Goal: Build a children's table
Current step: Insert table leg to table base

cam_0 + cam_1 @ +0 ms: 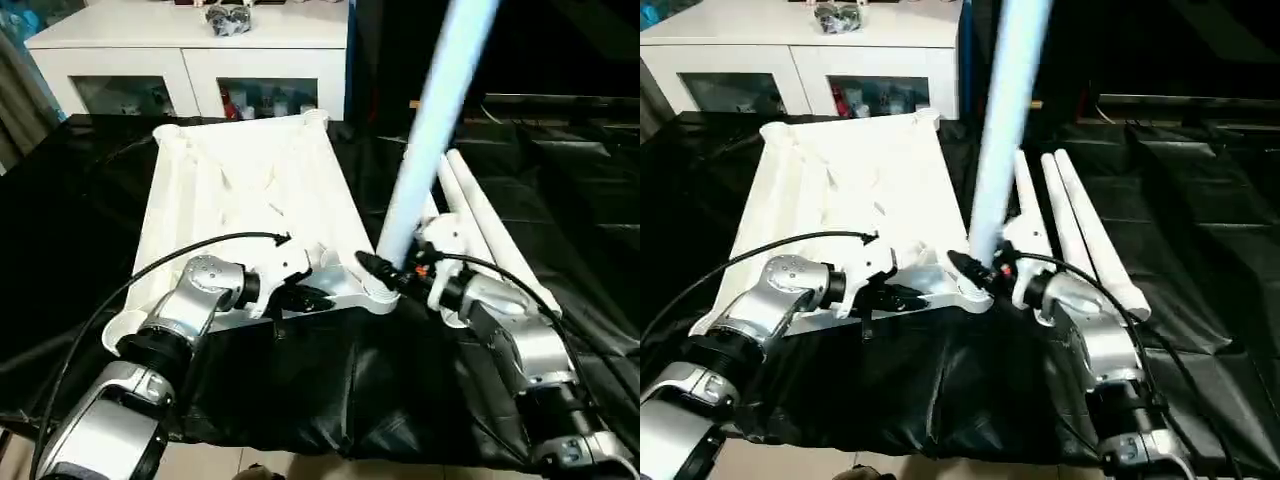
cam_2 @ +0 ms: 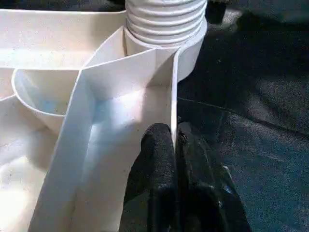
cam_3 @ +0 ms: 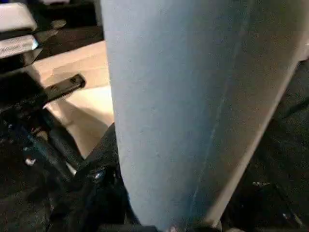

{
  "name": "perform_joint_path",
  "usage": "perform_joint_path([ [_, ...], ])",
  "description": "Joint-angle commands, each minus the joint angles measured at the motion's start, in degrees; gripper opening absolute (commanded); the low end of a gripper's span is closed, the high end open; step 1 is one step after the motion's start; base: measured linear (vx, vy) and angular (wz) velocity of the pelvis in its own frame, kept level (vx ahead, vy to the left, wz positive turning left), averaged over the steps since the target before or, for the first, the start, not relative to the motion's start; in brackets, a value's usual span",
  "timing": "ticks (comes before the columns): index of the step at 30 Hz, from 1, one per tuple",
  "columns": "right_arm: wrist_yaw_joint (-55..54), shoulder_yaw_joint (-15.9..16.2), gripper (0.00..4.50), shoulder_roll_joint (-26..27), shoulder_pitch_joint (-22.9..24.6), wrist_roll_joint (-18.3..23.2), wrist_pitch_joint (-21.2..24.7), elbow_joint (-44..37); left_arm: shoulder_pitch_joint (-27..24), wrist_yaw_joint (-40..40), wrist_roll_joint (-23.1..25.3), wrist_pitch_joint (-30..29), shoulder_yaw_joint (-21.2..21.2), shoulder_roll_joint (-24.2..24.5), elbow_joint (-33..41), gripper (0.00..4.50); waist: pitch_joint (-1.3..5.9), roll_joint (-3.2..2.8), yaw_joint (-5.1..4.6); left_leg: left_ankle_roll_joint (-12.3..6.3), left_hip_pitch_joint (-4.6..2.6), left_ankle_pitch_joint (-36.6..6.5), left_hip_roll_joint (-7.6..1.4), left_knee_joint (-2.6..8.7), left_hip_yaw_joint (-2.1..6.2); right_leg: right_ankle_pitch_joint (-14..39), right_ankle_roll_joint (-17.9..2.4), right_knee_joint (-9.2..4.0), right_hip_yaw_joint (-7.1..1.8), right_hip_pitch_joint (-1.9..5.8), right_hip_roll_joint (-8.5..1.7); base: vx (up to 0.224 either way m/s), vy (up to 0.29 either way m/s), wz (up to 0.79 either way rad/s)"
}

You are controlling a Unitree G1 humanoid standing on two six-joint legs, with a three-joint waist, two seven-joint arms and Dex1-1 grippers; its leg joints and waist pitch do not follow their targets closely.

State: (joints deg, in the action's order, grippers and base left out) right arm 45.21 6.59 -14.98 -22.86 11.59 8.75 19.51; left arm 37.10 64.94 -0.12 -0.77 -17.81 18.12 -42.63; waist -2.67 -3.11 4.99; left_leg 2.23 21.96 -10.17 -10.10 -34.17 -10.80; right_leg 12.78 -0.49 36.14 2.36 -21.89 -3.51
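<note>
Left gripper [image 1: 318, 296] first: we see its two black fingers [image 2: 159, 159] pressed together on the thin outer rim of the tabletop [image 1: 250, 190], pinching that wall near the corner. Over at the right gripper [image 1: 385, 272], the jaws stand nearly closed, up against the base of the upright leg [image 1: 430, 120], which rises toward twelve o'clock and out of the head view.

From the head we get the whole layout: the tabletop lies underside up on the black cloth [image 1: 300, 390], the upright leg planted in its corner socket [image 1: 378, 296] at about five o'clock of the slab, and more legs [image 1: 1080, 220] lying flat on the cloth at three o'clock of it, just beside the right gripper. A white cabinet [image 1: 190, 60] sits at twelve o'clock beyond the tabletop.

The left wrist view gives us what the head cannot: the leg's ribbed, threaded end [image 2: 164, 19] seated in the round socket, and the ribs of the underside running up to it. The right wrist view shows us the leg's smooth shaft [image 3: 183, 106] up close with one dark finger [image 3: 104, 164] beside it, and the left gripper across the tabletop's corner.
</note>
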Motion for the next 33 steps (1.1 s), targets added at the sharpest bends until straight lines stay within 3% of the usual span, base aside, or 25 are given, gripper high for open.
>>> perform_joint_path([
  [1,2.82,3.95,1.91,0.39,2.28,-0.79,2.23,3.64,1.21,-0.36,-0.36,1.36,1.63,0.5,-0.05,0.0,3.04,0.75,-0.06,-1.1,-1.05,-13.71,-3.38,4.48,1.67,12.87,-11.52,-5.51,-2.79,1.59,-5.32,0.0,0.0,0.0],
  [10,9.93,4.16,1.91,0.21,3.29,1.45,0.61,4.4,0.56,7.52,-2.35,2.99,0.88,1.86,1.11,0.0,3.14,0.65,0.1,-1.52,-1.02,-13.57,-3.54,4.53,1.62,10.77,-12.38,-5.29,-2.73,1.64,-5.32,0.0,0.0,0.0],
  [15,13.21,5.82,1.91,-0.77,3.17,0.88,-0.18,4.48,0.45,11.07,-2.15,2.9,-0.32,2.86,1.43,0.0,3.29,0.54,0.12,-1.94,-1.09,-12.62,-3.64,4.5,1.53,5.97,-13.88,-4.81,-2.56,1.72,-5.17,0.0,0.0,0.0],
  [18,14.58,6.76,1.91,-1.3,2.83,-0.18,-1.06,4.82,0.84,11.85,-1.19,3.38,-0.87,3.4,0.82,0.0,3.32,0.77,0.17,-2.21,-1.07,-12.17,-3.6,4.42,1.47,4.87,-14.32,-4.74,-2.55,1.86,-5.27,0.0,0.0,0.0],
  [27,13.79,6.01,1.91,-0.39,2.48,-0.56,-2.05,6.02,2.29,6.74,0.55,3.68,0.62,2.66,-1.94,0.0,2.98,1.04,0.14,-0.64,-1.43,-15.79,-3.76,4.88,1.59,11.82,-13.18,-5.44,-2.77,1.58,-5.4,0.0,0.0,0.0],
  [29,8.88,4.1,1.91,1.17,1.46,-1.09,-2.93,8.49,2.96,2.52,0.7,1.92,1.86,1.65,-2.6,0.0,2.99,0.88,0.09,-0.54,-1.35,-15.54,-3.71,4.87,1.59,11.47,-13.23,-5.43,-2.81,1.5,-5.44,0.0,0.0,0.0],
  [33,-2.96,0.87,1.91,4.27,-0.78,-3.17,-4.24,13.6,3.87,-3.69,-0.19,-1.74,4.14,-0.93,-2.39,0.0,2.67,1.04,-0.46,1.78,-1.65,-18.59,-3.68,5.31,1.85,18.07,-12.26,-5.97,-2.79,1.17,-5.69,0.0,0.0,0.0],
])
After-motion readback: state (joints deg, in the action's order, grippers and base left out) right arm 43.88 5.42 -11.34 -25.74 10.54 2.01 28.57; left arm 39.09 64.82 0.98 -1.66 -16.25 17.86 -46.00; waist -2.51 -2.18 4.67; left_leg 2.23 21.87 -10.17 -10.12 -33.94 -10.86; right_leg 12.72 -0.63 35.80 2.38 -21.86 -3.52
